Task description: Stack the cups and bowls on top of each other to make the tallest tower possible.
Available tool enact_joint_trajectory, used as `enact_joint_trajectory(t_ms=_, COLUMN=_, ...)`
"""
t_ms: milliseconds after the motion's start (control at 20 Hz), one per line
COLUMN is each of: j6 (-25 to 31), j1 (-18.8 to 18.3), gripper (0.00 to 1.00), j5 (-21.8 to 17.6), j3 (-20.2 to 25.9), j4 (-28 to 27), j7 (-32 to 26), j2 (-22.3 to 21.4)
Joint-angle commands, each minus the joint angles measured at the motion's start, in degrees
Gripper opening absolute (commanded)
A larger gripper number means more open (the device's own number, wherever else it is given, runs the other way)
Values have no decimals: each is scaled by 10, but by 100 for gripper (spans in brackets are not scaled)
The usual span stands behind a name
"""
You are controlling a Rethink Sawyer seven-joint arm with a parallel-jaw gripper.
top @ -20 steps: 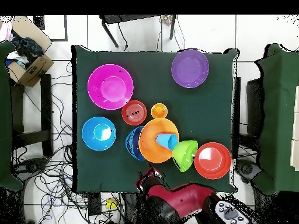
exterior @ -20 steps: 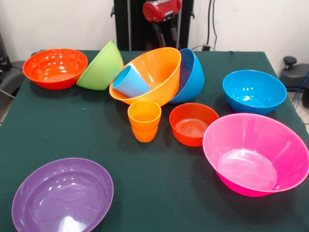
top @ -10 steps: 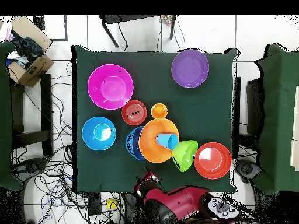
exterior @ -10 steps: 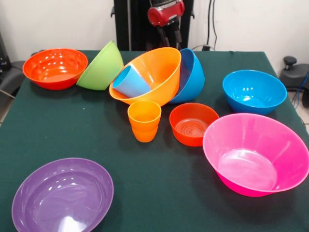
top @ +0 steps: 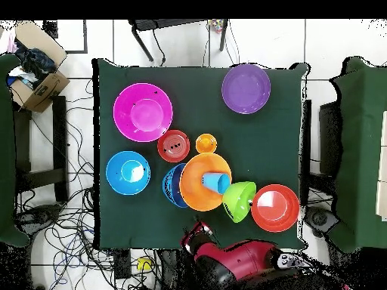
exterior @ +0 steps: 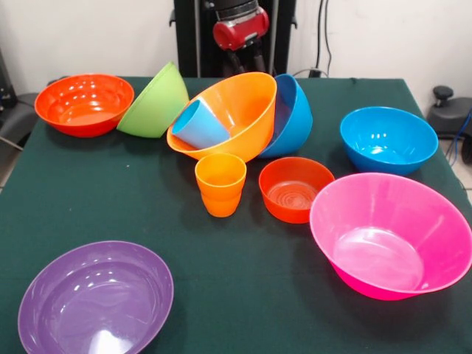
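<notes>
Front view: my gripper [exterior: 243, 55] hangs over the table, just inside its far edge, close behind the orange bowl [exterior: 234, 110]; jaw state I cannot tell. Blue cup [exterior: 198, 125] lies tilted inside that bowl, mouth up-left. Overhead: my gripper [top: 198, 232] sits just inside the table [top: 291, 143] edge near the bowl [top: 198, 185]; cup [top: 218, 182] lies sideways.

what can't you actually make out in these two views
- Gripper: in the front view the arm's red and black end and its fingers show over the table's far part; open or shut is unreadable.
- Tilted blue bowl: mostly covered by the orange bowl in both views.
- Light blue cup: its base is hidden inside the orange bowl.
- Pink bowl: cut by the front view's right edge.
</notes>
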Motion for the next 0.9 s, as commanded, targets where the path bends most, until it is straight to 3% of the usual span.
enact_joint_trajectory(t_ms=50, j6=-45, j1=28, gripper=100, j5=-23, j3=-15, j4=-90, j7=53, j2=21)
enact_joint_trajectory(t_ms=400, j6=-25, j1=38, gripper=100, j5=-19, j3=-24, j4=-78, j7=57, j2=-10)
enact_joint_trajectory(t_ms=900, j6=16, j1=29, gripper=100, j5=-36, j3=0, j4=-51, j7=60, j2=-68)
